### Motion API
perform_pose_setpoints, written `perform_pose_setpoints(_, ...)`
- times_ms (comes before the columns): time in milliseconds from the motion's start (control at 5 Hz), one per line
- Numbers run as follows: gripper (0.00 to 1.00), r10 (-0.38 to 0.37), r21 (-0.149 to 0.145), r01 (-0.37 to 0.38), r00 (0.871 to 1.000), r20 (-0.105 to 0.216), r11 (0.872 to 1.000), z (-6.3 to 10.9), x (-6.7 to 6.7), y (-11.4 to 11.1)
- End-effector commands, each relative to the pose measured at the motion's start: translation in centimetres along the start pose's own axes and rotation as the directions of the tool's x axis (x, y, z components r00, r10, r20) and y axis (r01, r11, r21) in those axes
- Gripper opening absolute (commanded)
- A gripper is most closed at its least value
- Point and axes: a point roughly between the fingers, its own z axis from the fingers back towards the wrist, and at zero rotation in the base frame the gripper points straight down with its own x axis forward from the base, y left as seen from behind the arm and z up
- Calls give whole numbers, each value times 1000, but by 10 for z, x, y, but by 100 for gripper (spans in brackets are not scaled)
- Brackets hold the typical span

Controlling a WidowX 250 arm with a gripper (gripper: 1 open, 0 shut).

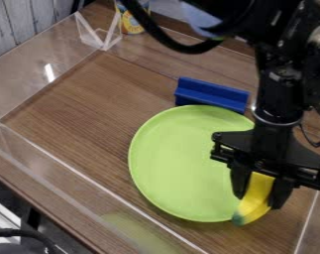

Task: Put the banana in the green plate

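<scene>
The green plate [189,159] is a large round lime disc lying on the wooden table at the right of the view. Over its right rim my gripper [262,187] points straight down, shut on the banana [258,201]. The banana is small, yellow and curved, with a greenish tip at its lower end. It hangs between the black fingers, its lower end just above or touching the plate's near right edge. I cannot tell which. The fingers cover the banana's upper part.
A blue rectangular block [211,95] lies just behind the plate. Clear acrylic walls [44,139] enclose the table on the left and front. A yellow can [132,17] and a clear stand [96,35] sit at the back left corner.
</scene>
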Motion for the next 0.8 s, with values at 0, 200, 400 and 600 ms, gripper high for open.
perform_pose_setpoints(0,100,5,-29,-5,1000,23,1000,5,6,2)
perform_pose_setpoints(200,100,10,-36,-9,1000,18,999,4,7,2)
perform_pose_setpoints(400,100,7,-27,-7,1000,22,1000,3,9,3)
perform_pose_setpoints(600,100,5,-17,-4,1000,27,1000,3,11,4)
